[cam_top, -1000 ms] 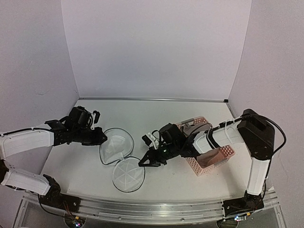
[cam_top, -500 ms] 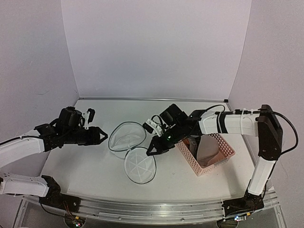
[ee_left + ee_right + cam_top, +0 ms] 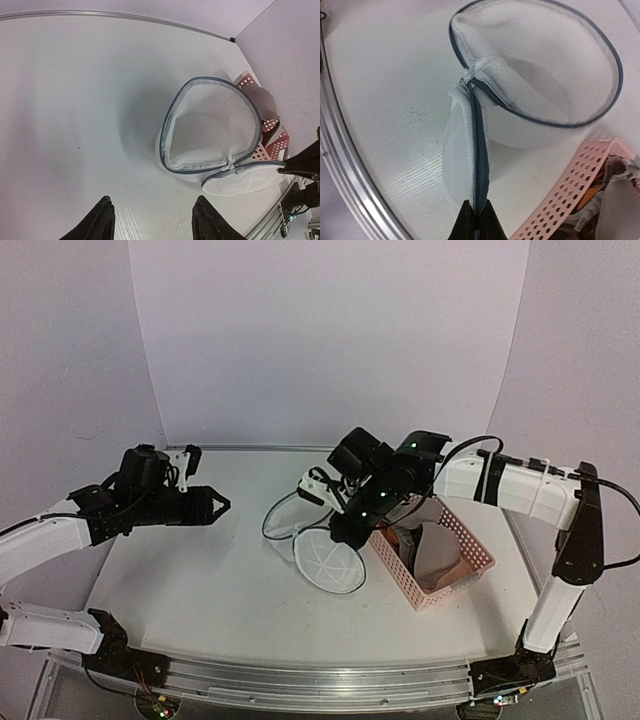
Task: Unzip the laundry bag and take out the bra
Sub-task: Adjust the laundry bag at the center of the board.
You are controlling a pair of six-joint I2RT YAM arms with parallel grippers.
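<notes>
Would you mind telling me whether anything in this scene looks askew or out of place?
The white mesh laundry bag is unzipped and askew: its empty pouch stands tilted while the loose round face droops from the right pincer, pinched on the dark zipper rim. The beige bra lies crumpled in the pink perforated basket.

White mesh laundry bag (image 3: pixel 325 560) gapes unzipped; beige bra (image 3: pixel 438 552) lies in pink basket (image 3: pixel 400 575).

Unzipped laundry bag (image 3: pixel 210 125) gaping on table (image 3: pixel 75 100), pink basket (image 3: pixel 274 146) to its right, left hand (image 3: pixel 152 222) spread, empty.
</notes>
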